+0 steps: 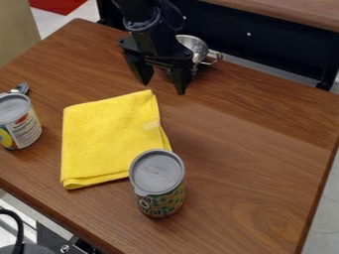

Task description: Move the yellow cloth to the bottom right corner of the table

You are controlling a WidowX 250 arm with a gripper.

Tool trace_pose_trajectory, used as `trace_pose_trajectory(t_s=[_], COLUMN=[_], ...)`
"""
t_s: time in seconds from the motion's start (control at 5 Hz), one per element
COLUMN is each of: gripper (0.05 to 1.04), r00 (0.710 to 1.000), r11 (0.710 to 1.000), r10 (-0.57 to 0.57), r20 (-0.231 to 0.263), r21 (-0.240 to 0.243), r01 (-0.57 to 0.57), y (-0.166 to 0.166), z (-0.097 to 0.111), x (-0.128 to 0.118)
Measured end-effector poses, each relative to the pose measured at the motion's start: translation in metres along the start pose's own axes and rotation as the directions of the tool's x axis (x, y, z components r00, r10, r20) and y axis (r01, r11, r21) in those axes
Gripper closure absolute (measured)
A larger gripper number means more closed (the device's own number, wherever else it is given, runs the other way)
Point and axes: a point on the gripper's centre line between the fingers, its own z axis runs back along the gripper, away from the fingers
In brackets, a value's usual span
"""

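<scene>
1. Yellow cloth (109, 141) and all, the wooden table (258, 168) is spreading out before me, and its near right corner is serving as the goal.
2. The cloth is lying folded and flat left of the middle, well apart from that corner, so I'm judging that the grasp is the step in hand and the carrying is all ahead.
3. The black gripper (162, 88) is hanging just beyond the cloth's far right corner, released, its two fingers standing apart with nothing between them. To my eye, the next move is calling for lowering onto that corner, pinching the fabric, lifting, then bringing it right and near.
4. A can (157, 186) is standing at the cloth's near right side; whether they're touching, I'm not able to tell. A low drag could be knocking it over, so lifting clear is seeming wiser.
5. Another can (20, 121) is standing at the left, and a metal strainer (194, 47) is sitting behind the gripper.
</scene>
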Motion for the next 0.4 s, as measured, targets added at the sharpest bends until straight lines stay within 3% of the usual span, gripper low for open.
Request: trace_pose_trajectory(t_s=[0.2, 0.4], gripper=[0.086, 0.086], r00=[0.999, 0.981], r11=[1.000, 0.979], r10=[0.016, 0.191], r20=[-0.028, -0.022], r21=[0.000, 0.078], r01=[-0.016, -0.189], y=[0.000, 0.022], z=[-0.007, -0.012], x=[-0.006, -0.017])
